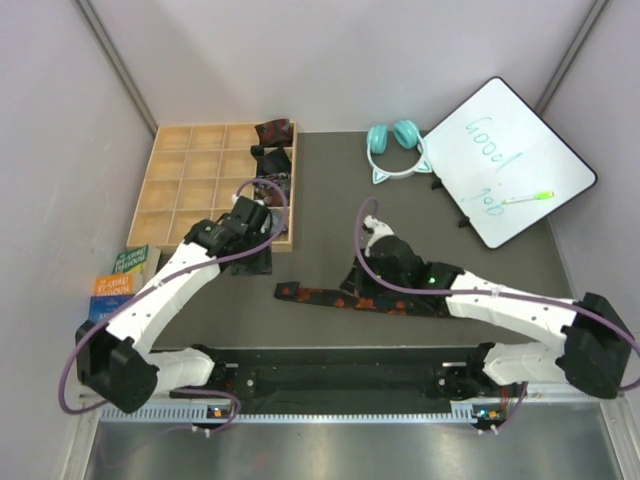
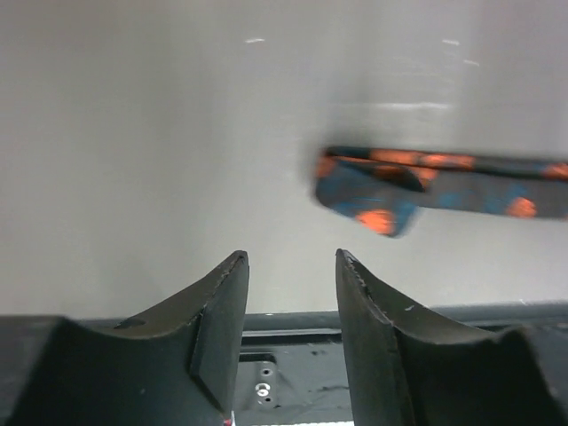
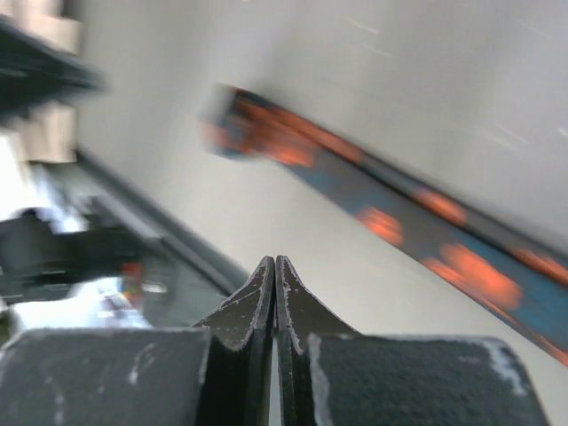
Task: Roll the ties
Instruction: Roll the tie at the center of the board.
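A black tie with orange-red blotches [image 1: 320, 297] lies flat and unrolled across the middle of the table. Its narrow end points left. My right gripper [image 1: 356, 282] is shut and empty, just above the tie's middle. In the right wrist view the pressed-together fingertips [image 3: 274, 262] hover over bare table with the tie [image 3: 390, 213] beyond them. My left gripper [image 1: 252, 262] is open and empty beside the wooden tray. In the left wrist view [image 2: 291, 257] the tie's end [image 2: 382, 191] lies ahead to the right. Small rolled ties, one dark red [image 1: 275, 132] and one black [image 1: 272, 160], sit in the tray's right column.
A wooden grid tray [image 1: 170, 190] stands at the back left. Teal cat-ear headphones [image 1: 395, 145] and a whiteboard [image 1: 510, 160] with a marker [image 1: 527, 198] lie at the back right. Books [image 1: 120, 280] are stacked at the left edge. A black rail [image 1: 340, 370] runs along the front.
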`<state>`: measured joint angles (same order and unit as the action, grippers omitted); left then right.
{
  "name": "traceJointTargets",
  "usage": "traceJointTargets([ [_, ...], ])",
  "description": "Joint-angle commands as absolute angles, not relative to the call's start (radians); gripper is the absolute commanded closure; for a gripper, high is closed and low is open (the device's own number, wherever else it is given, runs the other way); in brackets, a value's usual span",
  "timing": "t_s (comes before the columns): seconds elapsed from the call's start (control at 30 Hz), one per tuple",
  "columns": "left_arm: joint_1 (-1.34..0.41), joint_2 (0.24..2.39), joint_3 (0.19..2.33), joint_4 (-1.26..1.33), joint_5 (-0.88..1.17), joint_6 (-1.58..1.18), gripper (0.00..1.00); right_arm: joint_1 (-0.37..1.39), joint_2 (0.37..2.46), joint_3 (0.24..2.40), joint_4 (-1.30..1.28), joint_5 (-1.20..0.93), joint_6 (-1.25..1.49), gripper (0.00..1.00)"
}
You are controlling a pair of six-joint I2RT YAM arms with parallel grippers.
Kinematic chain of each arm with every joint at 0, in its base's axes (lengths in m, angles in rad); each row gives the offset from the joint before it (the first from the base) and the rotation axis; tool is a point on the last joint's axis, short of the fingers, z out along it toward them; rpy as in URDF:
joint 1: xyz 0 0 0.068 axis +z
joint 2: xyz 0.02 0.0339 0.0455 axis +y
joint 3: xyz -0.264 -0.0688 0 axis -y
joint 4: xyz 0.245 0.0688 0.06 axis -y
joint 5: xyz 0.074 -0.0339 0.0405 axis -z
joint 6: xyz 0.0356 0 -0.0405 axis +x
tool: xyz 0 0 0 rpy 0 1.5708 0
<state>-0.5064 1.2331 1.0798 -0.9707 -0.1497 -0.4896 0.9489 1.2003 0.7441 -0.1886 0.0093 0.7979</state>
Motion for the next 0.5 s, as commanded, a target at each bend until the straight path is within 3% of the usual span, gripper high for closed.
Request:
traceJointTargets([
  [0.0,-0.434,1.125,1.016,-0.937,-0.201,-0.488,0.53,0.988,1.371,0.941,-0.129,-0.075,0.799,1.0],
  [0.27,-0.377,1.052,0.988,-0.873,-0.204,-0.488,0.59,0.994,1.708,1.19,-0.086,-0.256,0.839,1.0],
  [0.47,-0.371,1.014,0.962,-0.833,-0.193,-0.486,0.59,0.996,1.804,1.292,-0.11,-0.288,0.851,1.0],
])
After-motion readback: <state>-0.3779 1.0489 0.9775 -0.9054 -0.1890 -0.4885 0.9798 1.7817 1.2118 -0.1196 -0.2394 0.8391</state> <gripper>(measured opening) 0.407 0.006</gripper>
